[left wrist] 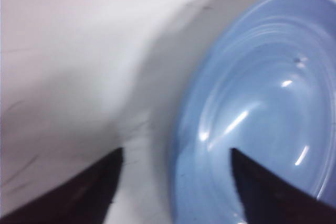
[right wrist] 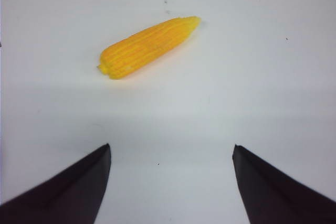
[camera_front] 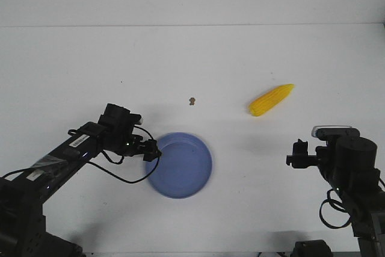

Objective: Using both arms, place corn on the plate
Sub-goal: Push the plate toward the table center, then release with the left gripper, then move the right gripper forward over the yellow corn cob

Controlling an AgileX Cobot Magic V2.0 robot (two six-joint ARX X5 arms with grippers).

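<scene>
Now my left gripper (camera_front: 153, 150) straddles the blue plate (camera_front: 186, 173) rim, jaws spread; my right gripper (camera_front: 295, 156) gapes, well apart from the corn (camera_front: 271, 100).

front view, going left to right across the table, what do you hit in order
left gripper → plate, whose left rim it reaches → small brown speck farther back → corn → right gripper

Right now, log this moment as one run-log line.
left fingers: open, straddling plate rim | right fingers: open, facing corn, apart | corn: on table, off plate | plate: empty
</scene>
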